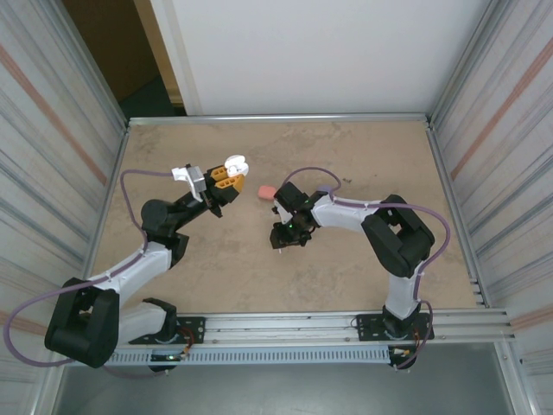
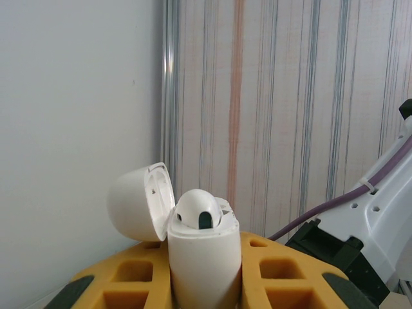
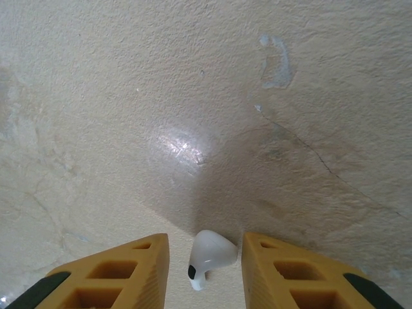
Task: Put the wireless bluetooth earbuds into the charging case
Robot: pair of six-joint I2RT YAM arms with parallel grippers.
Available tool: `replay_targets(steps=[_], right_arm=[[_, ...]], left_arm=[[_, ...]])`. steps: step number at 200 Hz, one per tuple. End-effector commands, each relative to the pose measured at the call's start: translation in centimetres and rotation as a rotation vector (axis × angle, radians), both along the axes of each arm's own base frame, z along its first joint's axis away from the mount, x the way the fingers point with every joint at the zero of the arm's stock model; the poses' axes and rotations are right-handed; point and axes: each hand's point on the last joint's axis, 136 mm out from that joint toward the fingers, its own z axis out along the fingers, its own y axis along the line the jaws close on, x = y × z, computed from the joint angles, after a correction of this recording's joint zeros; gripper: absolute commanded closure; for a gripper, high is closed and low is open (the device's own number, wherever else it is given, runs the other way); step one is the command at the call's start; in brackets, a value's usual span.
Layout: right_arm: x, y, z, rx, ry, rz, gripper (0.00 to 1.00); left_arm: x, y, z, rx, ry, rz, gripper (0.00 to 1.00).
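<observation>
Clamped in left gripper (image 1: 226, 173): open white charging case (image 2: 205, 264) with seated earbud (image 2: 198, 209). Right of case, right gripper (image 3: 205, 241) spread around loose earbud (image 3: 211, 252) on desk (image 3: 193, 96).

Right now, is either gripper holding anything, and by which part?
The left gripper clamps the white charging case by its lower body, lid open. The right gripper straddles a white earbud on the table, gaps either side: not held.

White plastic charging case (image 2: 205, 270) clamped upright between yellow fingers (image 2: 286, 273).
Its lid (image 2: 138, 201) stood open leftward; a white earbud (image 2: 196, 207) sat inside.
</observation>
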Motion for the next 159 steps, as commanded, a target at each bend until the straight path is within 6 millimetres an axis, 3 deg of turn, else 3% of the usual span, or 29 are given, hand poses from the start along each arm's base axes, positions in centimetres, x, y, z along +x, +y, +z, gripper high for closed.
replay_targets(steps=[1, 82, 159], right_arm=[[-0.7, 0.6, -1.2, -0.011, 0.035, 0.003, 0.69], [-0.3, 1.0, 0.1, 0.021, 0.004, 0.004, 0.79], [0.6, 0.3, 3.8, 0.073, -0.102, -0.016, 0.8]], left_arm=[[-0.2, 0.1, 1.0, 0.005, -0.051, 0.0, 1.0], [-0.3, 0.0, 1.0, 0.006, -0.052, -0.006, 1.0], [-0.3, 0.1, 1.0, 0.005, -0.056, 0.001, 1.0]])
